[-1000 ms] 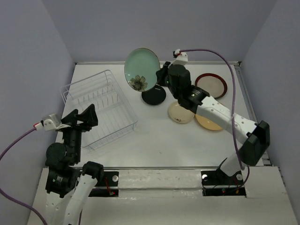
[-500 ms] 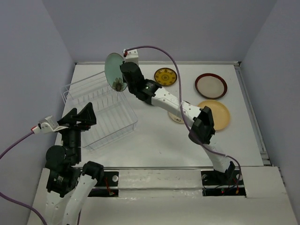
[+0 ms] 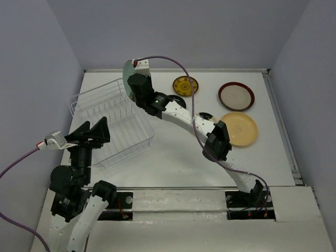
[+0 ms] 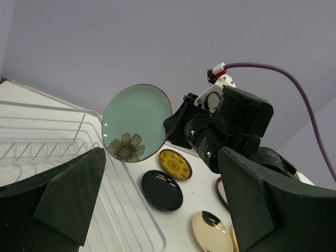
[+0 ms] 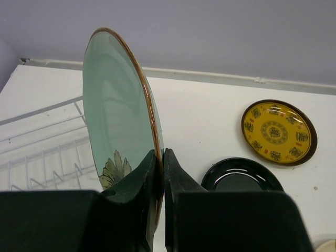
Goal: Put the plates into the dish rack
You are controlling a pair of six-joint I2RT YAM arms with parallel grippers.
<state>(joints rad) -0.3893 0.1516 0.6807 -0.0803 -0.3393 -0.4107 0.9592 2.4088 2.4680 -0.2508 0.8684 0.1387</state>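
I have one round mint-green plate with a flower motif (image 5: 113, 115) pinched by its side rim in my right gripper (image 5: 159, 157). The two fingers press on either face of the plate, and it stands upright on edge. From above, it hangs in the air by the far right corner of the rectangular white wire dish rack (image 3: 128, 151). In the left wrist view it is clear of the wires. I count six plates in all, this one held and five lying flat on the white table (image 3: 173, 157). I see none between the rack's wires. The small yellow patterned plate (image 3: 185, 85) lies toward the far edge. The small black plate (image 4: 161, 190) lies just beside it on the near side, half hidden under my right arm in the top view. The cream dark-rimmed plate (image 4: 211, 231) lies nearer again, and my arm crosses over most of it from above. To the right lie the red-rimmed beige plate (image 3: 236, 95) and, nearer, the plain orange-yellow plate (image 3: 239, 128), close to each other but apart. My left gripper (image 3: 90, 131) hovers over the near end of the rack with its fingers spread wide, holding nothing.
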